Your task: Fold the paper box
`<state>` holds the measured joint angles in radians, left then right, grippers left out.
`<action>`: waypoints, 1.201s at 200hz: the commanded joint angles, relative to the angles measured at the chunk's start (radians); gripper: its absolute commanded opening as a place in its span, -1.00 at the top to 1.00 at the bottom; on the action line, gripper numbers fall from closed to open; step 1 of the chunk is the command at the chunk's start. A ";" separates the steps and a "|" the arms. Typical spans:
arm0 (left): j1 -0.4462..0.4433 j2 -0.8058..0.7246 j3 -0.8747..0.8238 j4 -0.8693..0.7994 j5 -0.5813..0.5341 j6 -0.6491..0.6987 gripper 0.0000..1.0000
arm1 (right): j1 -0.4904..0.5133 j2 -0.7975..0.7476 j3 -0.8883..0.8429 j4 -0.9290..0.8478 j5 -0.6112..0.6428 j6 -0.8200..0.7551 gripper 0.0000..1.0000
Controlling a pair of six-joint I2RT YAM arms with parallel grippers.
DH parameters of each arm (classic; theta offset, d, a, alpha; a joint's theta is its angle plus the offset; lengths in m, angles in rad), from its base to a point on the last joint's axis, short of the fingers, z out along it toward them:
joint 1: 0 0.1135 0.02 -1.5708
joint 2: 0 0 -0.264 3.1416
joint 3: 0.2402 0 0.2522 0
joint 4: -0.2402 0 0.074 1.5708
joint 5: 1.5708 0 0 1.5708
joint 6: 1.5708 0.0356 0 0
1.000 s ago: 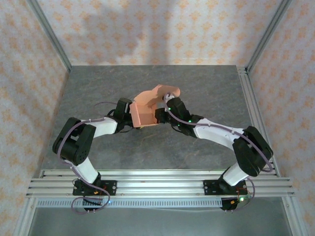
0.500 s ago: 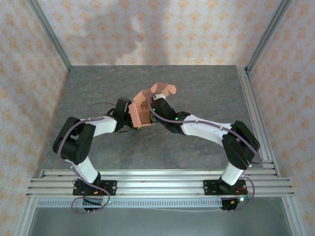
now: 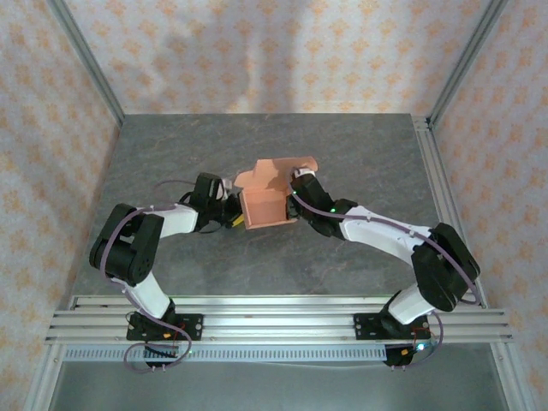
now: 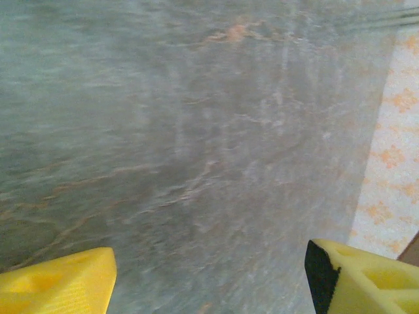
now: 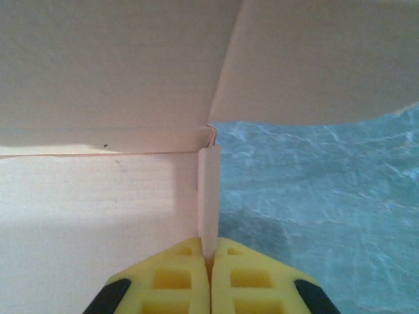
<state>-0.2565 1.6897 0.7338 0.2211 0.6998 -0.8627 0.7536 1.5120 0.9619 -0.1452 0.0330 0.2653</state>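
The paper box [image 3: 267, 195] is a salmon-orange card tray, partly folded, in the middle of the grey table with a flap rising at its far side. My right gripper [image 3: 296, 192] is at its right wall. In the right wrist view that gripper [image 5: 209, 252] is shut on the thin upright side wall of the paper box [image 5: 98, 196], and a flap spreads overhead. My left gripper [image 3: 229, 216] sits just left of the box. In the left wrist view the left gripper [image 4: 211, 269] stands open, with bare tabletop between its yellow fingers [image 4: 59, 284].
Aluminium rails [image 3: 274, 312] run along the table's near edge and another rail [image 3: 437, 188] down its right side. Patterned walls close the back and both sides. The grey stone-look table [image 3: 171, 154] lies flat around the box.
The left gripper has opened and come off the box's left side. The box has swung down to a less tilted pose, still held up off the table. The right arm has shifted back to the right, still gripping the box.
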 commanded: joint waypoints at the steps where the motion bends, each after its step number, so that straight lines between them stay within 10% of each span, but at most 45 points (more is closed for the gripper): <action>1: 0.030 0.001 -0.039 0.012 -0.048 0.016 -0.55 | -0.002 -0.007 -0.014 -0.114 0.116 0.017 0.87; 122: 0.041 -0.131 -0.028 -0.253 -0.298 0.186 -0.56 | 0.000 0.274 0.040 -0.328 0.372 0.169 0.81; 194: 0.040 -0.234 0.010 -0.279 -0.311 0.315 -0.61 | -0.024 0.005 -0.045 -0.184 0.243 0.018 -0.20; 240: 0.008 -0.294 0.055 -0.242 -0.307 0.434 -0.68 | -0.100 -0.188 -0.087 -0.189 0.016 -0.224 -0.48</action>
<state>-0.2234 1.4475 0.7330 -0.0372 0.4107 -0.5411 0.6968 1.4086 0.9043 -0.3363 0.2008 0.2104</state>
